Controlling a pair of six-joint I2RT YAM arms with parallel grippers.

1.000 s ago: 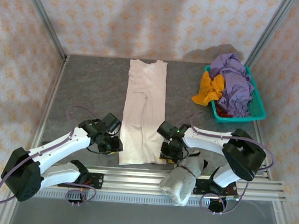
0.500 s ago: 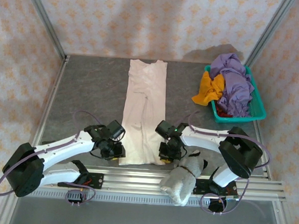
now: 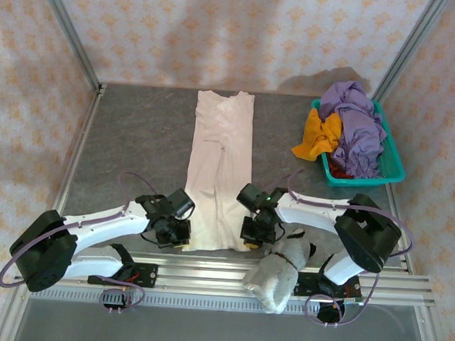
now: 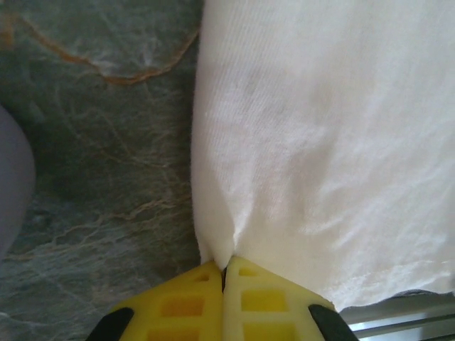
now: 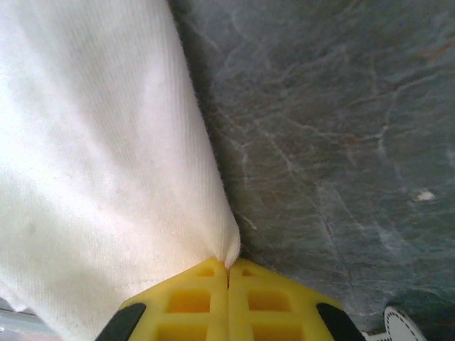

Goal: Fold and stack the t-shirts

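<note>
A long cream-white cloth t-shirt [image 3: 220,170], folded into a narrow strip, is laid flat down the middle of the grey marbled table [image 3: 136,149]. One end is set close to the back wall and the other at the near edge.

The near left corner of this strip is pinched by the left gripper [image 4: 224,273]. Its yellow fingers [image 4: 185,305] are pressed together with a small tuck of fabric caught between the tips. The near right corner is clamped in the same way by the right gripper [image 5: 228,273], whose jaws are closed on the cloth's edge. In the overhead view both grippers are seen low against the table, one at each side of the near end, with the shirt between them.

A teal plastic basket [image 3: 394,161] is placed at the far right of the table, well apart from the flat shirt. A crumpled purple shirt [image 3: 358,124] is heaped on top of it, an orange shirt [image 3: 321,136] is draped over its left rim, and a little of a red shirt [image 3: 337,171] is seen low inside.

A grey-white plush toy [image 3: 279,274] is lying across the metal rail at the near edge, just beside the right gripper.
</note>
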